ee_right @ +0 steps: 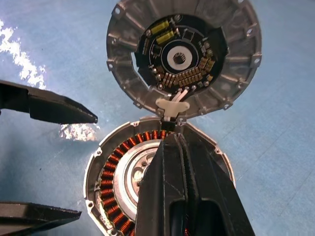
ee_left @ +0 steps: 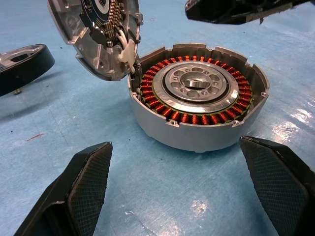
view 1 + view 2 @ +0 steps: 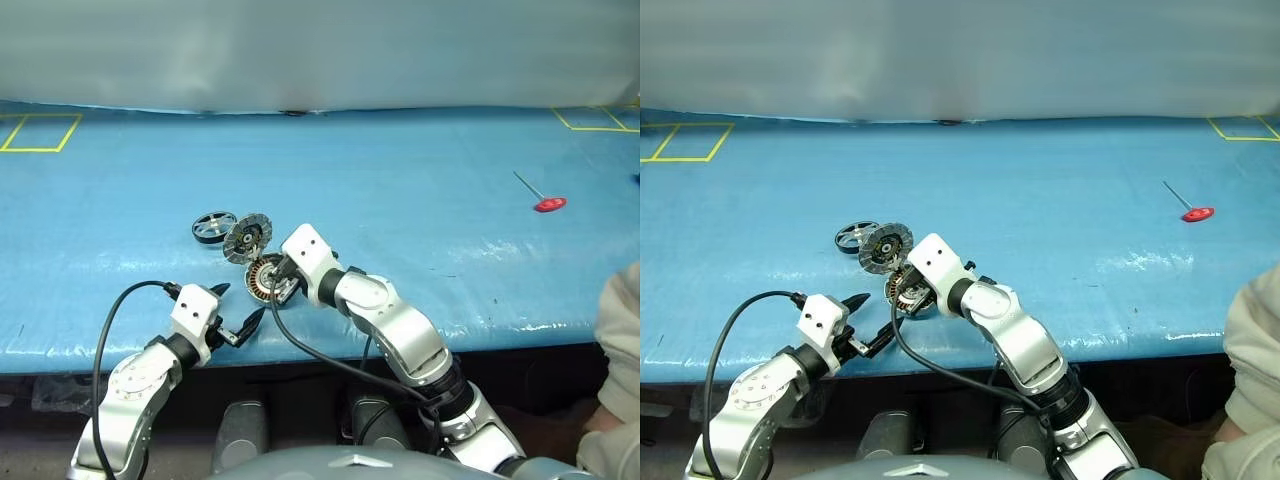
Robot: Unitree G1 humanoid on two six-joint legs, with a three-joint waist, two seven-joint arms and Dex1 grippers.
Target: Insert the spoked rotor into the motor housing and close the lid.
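Right gripper point(image 1: 179, 142) jaws closed, empty, masking motor housing point(image 2: 197, 105); left gripper point(image 2: 187, 187) jaws wide.

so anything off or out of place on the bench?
The spoked rotor lies on the blue mat beside the open lid, not in the motor housing. A red-handled tool lies far off to the right. Nothing looks damaged.

Both head views looked down over the blue table point(image 3: 420, 180); both wrist cameras sat close, sharing the motor housing point(image 2: 197, 113) and its lid point(image 1: 184, 54).
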